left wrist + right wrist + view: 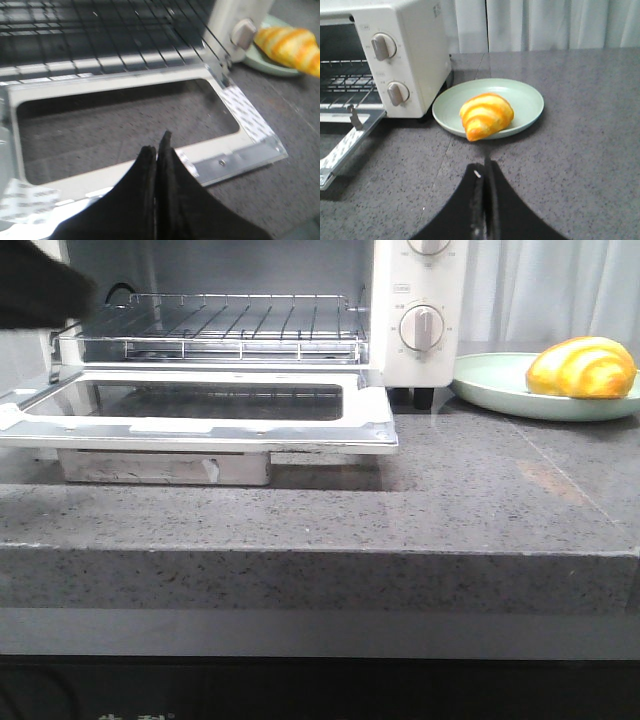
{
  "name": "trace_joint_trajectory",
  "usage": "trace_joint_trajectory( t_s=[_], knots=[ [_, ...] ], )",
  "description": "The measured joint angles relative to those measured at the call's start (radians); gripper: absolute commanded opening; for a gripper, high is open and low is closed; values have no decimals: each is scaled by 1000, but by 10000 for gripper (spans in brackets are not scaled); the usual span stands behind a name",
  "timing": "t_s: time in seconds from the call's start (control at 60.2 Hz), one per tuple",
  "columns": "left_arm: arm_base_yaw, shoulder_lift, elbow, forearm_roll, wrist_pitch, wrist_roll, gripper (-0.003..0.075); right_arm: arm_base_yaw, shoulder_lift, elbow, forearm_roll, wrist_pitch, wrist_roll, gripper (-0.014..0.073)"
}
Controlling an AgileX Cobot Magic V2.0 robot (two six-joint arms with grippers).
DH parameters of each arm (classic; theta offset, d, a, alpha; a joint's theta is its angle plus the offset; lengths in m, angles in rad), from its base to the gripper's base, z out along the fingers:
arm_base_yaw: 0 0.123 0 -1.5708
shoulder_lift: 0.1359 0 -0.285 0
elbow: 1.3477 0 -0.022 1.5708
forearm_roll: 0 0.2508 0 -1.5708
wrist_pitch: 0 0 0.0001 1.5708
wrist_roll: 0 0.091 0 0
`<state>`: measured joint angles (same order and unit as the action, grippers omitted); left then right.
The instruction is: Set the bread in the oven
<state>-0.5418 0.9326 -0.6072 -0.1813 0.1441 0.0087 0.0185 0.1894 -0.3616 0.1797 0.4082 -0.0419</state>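
The golden-yellow striped bread (582, 368) lies on a pale green plate (500, 390) to the right of the white oven (420, 310). The oven's glass door (200, 415) is dropped open and the wire rack (220, 325) is bare. The bread also shows in the right wrist view (486, 116) and the left wrist view (290, 46). My left gripper (156, 147) is shut and empty above the open door; it shows as a dark blur at the front view's top left (40, 285). My right gripper (485, 167) is shut and empty, above the counter just short of the plate (530, 100).
The grey speckled stone counter (480, 500) runs to a front edge near the camera. White curtains (540, 290) hang behind the plate. The oven's dials (421, 327) face forward on its right panel. A metal block (165, 468) sits under the open door.
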Motion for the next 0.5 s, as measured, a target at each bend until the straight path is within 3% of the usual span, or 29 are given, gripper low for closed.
trace_joint_trajectory(
  t_s=[0.283, 0.499],
  knots=[
    [320, -202, 50, 20, 26, 0, -21, 0, 177, -100, 0, 87, 87, -56],
    [441, -360, 146, 29, 36, 0, -20, 0, 371, -165, 0, 87, 164, -44]
  ],
)
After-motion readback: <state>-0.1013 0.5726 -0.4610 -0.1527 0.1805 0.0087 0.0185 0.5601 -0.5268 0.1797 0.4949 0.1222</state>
